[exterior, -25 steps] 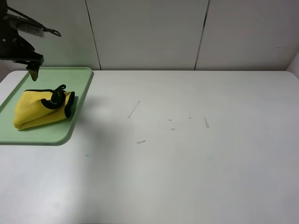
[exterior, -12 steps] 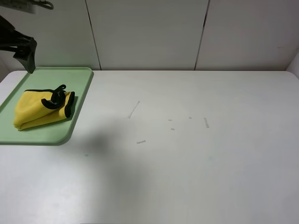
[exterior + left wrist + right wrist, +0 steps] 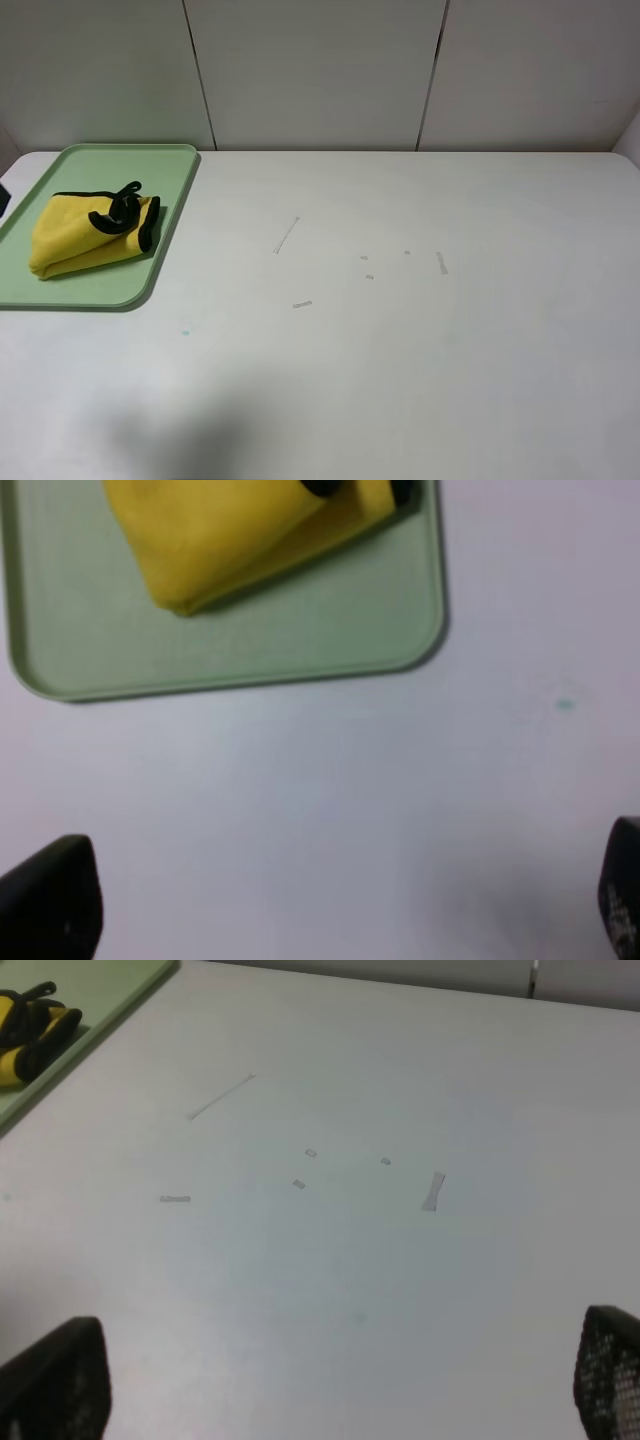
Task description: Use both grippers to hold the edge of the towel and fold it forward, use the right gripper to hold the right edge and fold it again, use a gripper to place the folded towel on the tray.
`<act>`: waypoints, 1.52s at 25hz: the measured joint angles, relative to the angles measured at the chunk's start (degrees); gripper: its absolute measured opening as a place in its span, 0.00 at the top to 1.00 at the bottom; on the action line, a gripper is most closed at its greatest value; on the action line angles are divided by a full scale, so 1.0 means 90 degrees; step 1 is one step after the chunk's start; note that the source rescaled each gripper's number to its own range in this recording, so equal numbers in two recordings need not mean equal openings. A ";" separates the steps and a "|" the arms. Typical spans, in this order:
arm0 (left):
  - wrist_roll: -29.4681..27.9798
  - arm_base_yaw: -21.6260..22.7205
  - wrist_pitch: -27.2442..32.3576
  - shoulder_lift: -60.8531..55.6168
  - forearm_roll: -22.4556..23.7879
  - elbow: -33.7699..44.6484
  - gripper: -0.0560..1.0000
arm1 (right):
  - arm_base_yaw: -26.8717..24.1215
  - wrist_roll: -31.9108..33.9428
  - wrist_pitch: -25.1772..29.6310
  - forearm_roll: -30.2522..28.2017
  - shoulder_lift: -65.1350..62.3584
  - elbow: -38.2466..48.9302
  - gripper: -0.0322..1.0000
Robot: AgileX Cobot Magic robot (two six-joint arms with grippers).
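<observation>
The folded yellow towel (image 3: 88, 233) with black edging lies on the green tray (image 3: 170, 175) at the table's left. It also shows in the left wrist view (image 3: 230, 535) and at the edge of the right wrist view (image 3: 28, 1015). My left gripper (image 3: 335, 905) is open and empty, above bare table on the near side of the tray (image 3: 240, 650). My right gripper (image 3: 330, 1385) is open and empty at the near side, facing the table's middle. Neither gripper shows in the exterior view, apart from a dark sliver at its left edge.
The white table (image 3: 400, 350) carries only small tape scraps (image 3: 441, 262) and marks near its middle. A panelled wall (image 3: 320, 70) stands behind the table.
My left arm, which hung above the tray's far left corner, has pulled back out of the exterior view. The towel and tray have not moved.
</observation>
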 joint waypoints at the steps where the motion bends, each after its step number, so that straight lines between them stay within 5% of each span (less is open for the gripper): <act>1: 0.0000 0.0000 0.0007 -0.0344 -0.0041 0.0188 0.00 | 0.0000 0.0000 0.0000 0.0000 0.0000 0.0000 0.00; 15: 0.0163 0.0000 0.0033 -0.4116 -0.0619 0.1918 0.00 | 0.0000 0.0000 0.0000 0.0000 0.0000 0.0000 0.00; 24: 0.1752 0.0000 0.0023 -0.5285 -0.0737 0.2628 0.00 | 0.0000 0.0000 0.0000 0.0000 0.0000 0.0000 0.00; 38: 0.1207 -0.0005 -0.0017 -0.5390 -0.0802 0.2649 0.00 | 0.0000 0.0000 0.0000 0.0000 0.0000 0.0000 0.00</act>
